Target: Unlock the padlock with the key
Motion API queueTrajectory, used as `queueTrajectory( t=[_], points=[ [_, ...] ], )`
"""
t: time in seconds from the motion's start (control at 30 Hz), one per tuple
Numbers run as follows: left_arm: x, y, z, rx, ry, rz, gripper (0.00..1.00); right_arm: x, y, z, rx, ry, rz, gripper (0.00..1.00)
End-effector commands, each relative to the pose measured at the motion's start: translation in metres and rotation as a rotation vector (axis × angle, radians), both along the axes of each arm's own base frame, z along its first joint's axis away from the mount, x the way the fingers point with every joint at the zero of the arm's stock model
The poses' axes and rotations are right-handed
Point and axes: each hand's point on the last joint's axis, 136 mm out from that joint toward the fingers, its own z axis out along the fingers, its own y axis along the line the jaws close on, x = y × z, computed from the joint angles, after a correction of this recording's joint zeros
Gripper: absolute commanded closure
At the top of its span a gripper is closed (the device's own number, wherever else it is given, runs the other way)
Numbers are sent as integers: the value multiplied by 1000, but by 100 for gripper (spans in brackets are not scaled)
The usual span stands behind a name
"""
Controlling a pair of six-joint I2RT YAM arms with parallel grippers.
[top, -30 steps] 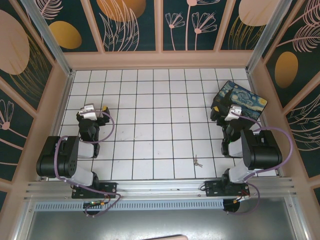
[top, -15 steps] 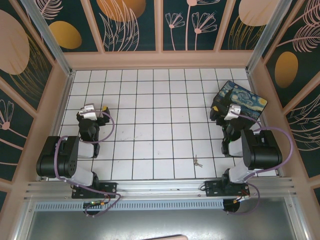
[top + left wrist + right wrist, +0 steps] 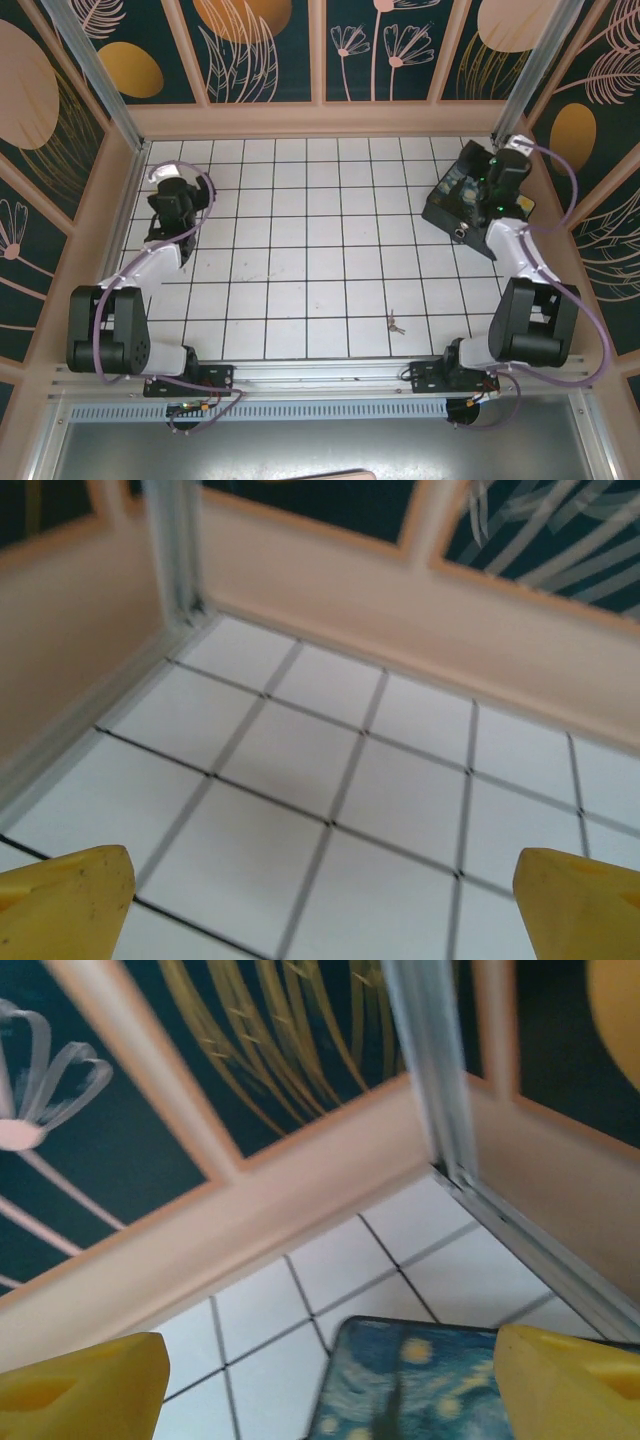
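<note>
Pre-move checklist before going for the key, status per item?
1. Key located: ok. The key lies alone on the tiles near the front edge.
2. Left hand open and empty: ok.
3. Right hand open and empty: ok. It sits over the painted box.
4. Padlock located: cannot tell. I can't make it out on or near the box.
5. A hand near the key: not ok. Both are out at the far corners.

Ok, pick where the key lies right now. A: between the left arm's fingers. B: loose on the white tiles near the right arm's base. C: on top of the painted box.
B: the key lies on the tiled floor by the right arm's base, far from the painted box.
</note>
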Motion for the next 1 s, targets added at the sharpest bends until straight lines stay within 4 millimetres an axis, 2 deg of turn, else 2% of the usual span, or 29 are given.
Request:
queueTrajectory(
  t=[0.0,0.13,0.33,0.47,0.67,0.97],
  points=[
    [-16,-37,-14,-74,128,-83,2,-1,-33,-52,135,219,-70,16],
    [-25,-58,-2,-95,108,-162,1,10,-75,-64,208,259,-171,16],
    [-34,-78,5,-90,98,-255,1,18,-116,-84,271,285,-264,15],
    [-35,-81,12,-70,98,-285,1,25,-120,-104,258,332,-256,15],
    [-34,-87,17,-71,83,-320,1,24,-130,-117,233,364,-288,14],
    [-28,-93,17,-99,72,-336,1,9,-148,-130,115,505,-335,12]
  ],
)
